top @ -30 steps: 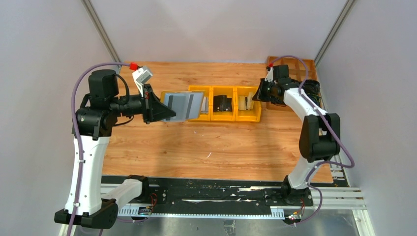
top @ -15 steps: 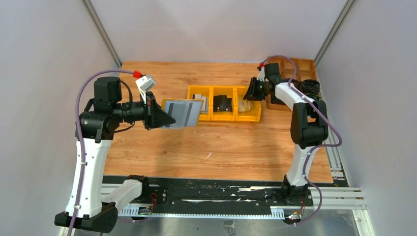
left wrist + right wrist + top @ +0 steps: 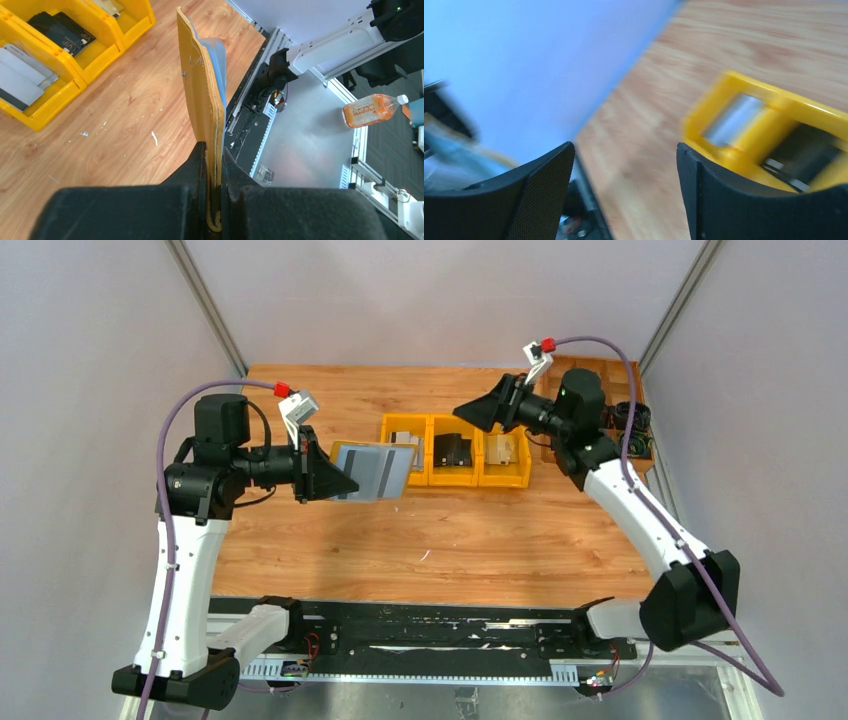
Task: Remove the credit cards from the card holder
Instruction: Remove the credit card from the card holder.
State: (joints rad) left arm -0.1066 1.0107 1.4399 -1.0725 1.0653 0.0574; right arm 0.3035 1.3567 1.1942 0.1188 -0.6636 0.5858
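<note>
My left gripper (image 3: 338, 473) is shut on the lower edge of the card holder (image 3: 372, 470) and holds it in the air left of the bins, silvery inner face towards the top camera. In the left wrist view the card holder (image 3: 202, 97) stands edge-on, mustard-yellow, clamped between the left gripper (image 3: 214, 156) fingers. Pale grey credit cards (image 3: 21, 81) lie in a yellow bin; the top view shows a card (image 3: 404, 447) in the left bin and another (image 3: 500, 448) in the right bin. My right gripper (image 3: 468, 412) hangs open and empty above the bins, pointing left. Blur smears the right wrist view around the right gripper (image 3: 624, 167).
Three joined yellow bins (image 3: 455, 478) sit mid-table; the middle one holds flat black cards (image 3: 453, 449). A brown wooden divided tray (image 3: 625, 373) stands at the back right corner. Off the table's near edge, an orange bottle (image 3: 372, 109) stands on the metal floor.
The right arm has lifted from the right bin and swung left above the bins, its jaws going from shut to open. The left arm with the card holder has barely moved.
</note>
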